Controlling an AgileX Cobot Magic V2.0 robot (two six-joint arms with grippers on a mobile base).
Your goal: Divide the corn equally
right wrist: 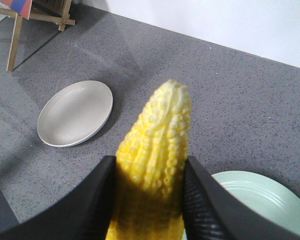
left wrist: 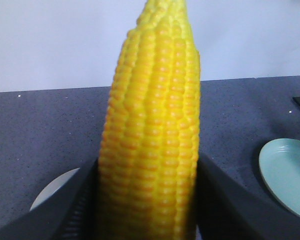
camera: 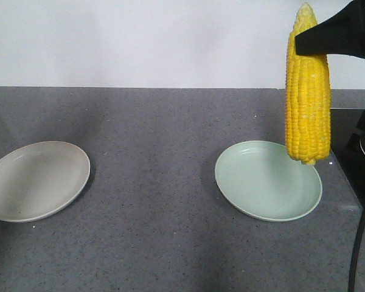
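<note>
Counts two cobs, one per arm. Holds right cob (camera: 307, 109) in right gripper (camera: 307, 42), jaws closed narrow on it near the pointed tip. Hangs upright, blunt end down, over the far right edge of green plate (camera: 261, 182), apart from it, not touching. Holds left cob (left wrist: 152, 125) in left gripper (left wrist: 147, 200), jaws snug on both flanks, tip up. Cannot place that one in the front view, out of frame there. Shows grey plate (camera: 36, 182) low behind the left jaw in the left wrist view, green plate off to the right. Finds no corn on either plate, both sitting well apart on grey countertop (camera: 152, 134).

Handling, as judgement:
- Likely stiff, no bend expected along the length.
- Probably moderate weight; cannot tell real from plastic.
- Bumpy kernel rows should give the ribbed pads some bite, though possibly waxy and slick.
- Tapers toward the tip, so a pinch there risks sliding out or pivoting with the long body below.
- Better to grab mid-body across the thick part.
- Avoid a hard squeeze in case of soft kernels.
- Round, so likely to roll off a shallow plate; bring low and lay flat toward plate centre before letting go.

Guessing one cob per plate: right to green, left to grey.
</note>
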